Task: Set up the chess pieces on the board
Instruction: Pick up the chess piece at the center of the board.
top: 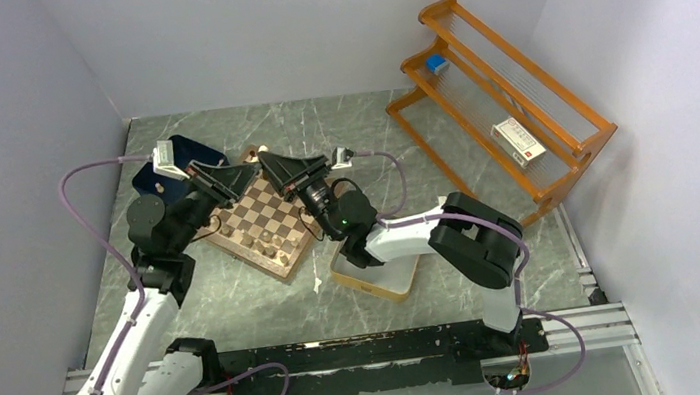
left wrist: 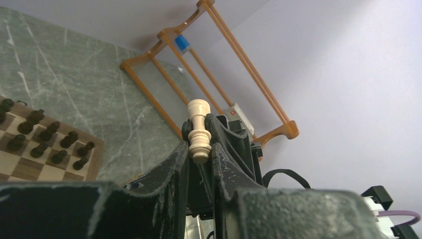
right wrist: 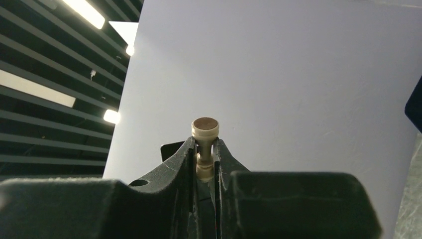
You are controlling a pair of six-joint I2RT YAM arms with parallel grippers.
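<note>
The board [top: 284,272] lies left of centre, and several dark chess pieces [top: 263,232] stand on it. My two grippers meet tip to tip above its far corner. One pale chess piece [left wrist: 198,112] hangs between them, base end pointing toward the right wrist camera. My right gripper [top: 269,159] is shut on its stem [right wrist: 205,124]. My left gripper [top: 245,175] pinches its ringed collar end between the fingertips [left wrist: 200,152]. In the left wrist view, two rows of dark pieces [left wrist: 50,133] stand on the board's corner [left wrist: 97,152].
A navy tray [top: 191,152] sits behind the left gripper. A gold-rimmed tin [top: 379,285] lies under the right arm, with a small piece [top: 317,284] on the table beside it. An orange rack [top: 500,98] holding a white box stands at the back right.
</note>
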